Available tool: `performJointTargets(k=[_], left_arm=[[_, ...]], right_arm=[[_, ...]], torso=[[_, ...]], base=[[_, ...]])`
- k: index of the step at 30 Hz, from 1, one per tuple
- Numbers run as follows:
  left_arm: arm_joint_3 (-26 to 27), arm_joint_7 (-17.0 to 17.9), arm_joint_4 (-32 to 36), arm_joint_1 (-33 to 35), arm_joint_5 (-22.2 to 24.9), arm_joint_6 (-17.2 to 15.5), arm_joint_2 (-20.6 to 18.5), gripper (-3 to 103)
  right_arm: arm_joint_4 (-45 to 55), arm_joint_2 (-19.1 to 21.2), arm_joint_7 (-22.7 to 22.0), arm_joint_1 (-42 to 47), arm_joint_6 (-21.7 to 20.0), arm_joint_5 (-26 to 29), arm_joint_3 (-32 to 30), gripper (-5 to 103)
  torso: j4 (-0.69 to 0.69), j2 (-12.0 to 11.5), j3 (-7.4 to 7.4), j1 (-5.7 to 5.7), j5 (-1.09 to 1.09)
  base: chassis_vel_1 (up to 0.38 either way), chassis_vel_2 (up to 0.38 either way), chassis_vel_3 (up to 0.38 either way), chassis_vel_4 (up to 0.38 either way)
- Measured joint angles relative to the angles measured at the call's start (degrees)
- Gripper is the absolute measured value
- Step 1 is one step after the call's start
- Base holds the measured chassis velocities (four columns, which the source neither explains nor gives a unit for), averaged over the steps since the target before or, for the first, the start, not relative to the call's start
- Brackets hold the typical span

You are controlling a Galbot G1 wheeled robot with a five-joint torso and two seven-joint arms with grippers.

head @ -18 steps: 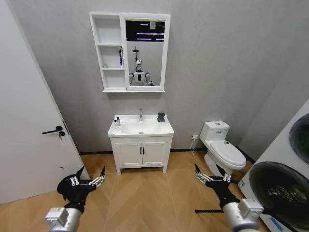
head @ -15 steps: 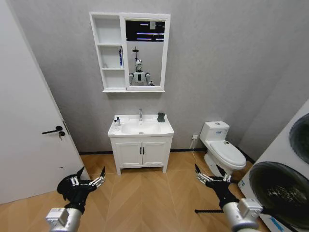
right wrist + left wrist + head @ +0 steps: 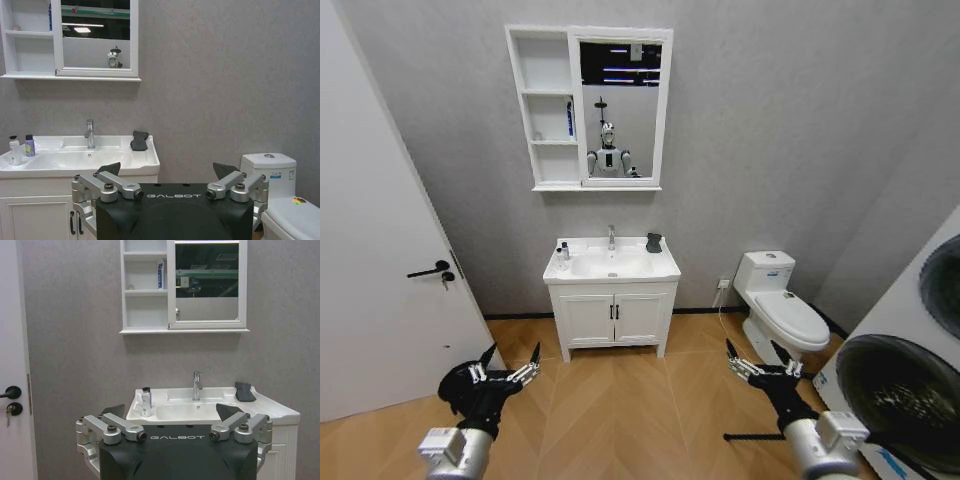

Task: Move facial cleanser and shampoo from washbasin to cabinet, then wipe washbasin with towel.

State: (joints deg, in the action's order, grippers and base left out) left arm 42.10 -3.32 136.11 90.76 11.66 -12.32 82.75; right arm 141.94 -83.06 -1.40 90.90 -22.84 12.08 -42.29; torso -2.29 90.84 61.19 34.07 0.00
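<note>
The washbasin (image 3: 612, 265) is seen at the centre of the head view, with the towel (image 3: 653, 242) laid on its back right corner and two small bottles (image 3: 561, 251) stood together at its left edge. The cabinet (image 3: 546, 105) is mounted above, in the upper centre. The left gripper (image 3: 507, 365) at lower left and the right gripper (image 3: 754, 356) at lower right are held spread and empty above the floor, well apart from the basin.

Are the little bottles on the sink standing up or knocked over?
Standing up. Both bottles sit upright, caps on top, on the washbasin rim at its end away from the dark towel.
</note>
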Motion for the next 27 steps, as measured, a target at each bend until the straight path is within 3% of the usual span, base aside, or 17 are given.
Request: performJointTargets(k=[16,27], left_arm=[[0.5,-0.1,0.9,0.7,-0.4,0.5,0.2,100],[0.4,-0.1,1.5,0.9,-0.9,0.5,0.5,100]], right_arm=[[0.8,-0.2,0.6,0.4,-1.8,-0.4,-0.4,100],[1.0,-0.2,1.2,0.7,-0.9,-0.4,-0.7,100]], torso=[[0.00,0.0,0.00,-0.01,0.00],[0.01,0.0,0.01,0.01,0.00]], base=[[0.000,0.000,0.000,0.000],[-0.133,0.115,0.132,-0.121]])
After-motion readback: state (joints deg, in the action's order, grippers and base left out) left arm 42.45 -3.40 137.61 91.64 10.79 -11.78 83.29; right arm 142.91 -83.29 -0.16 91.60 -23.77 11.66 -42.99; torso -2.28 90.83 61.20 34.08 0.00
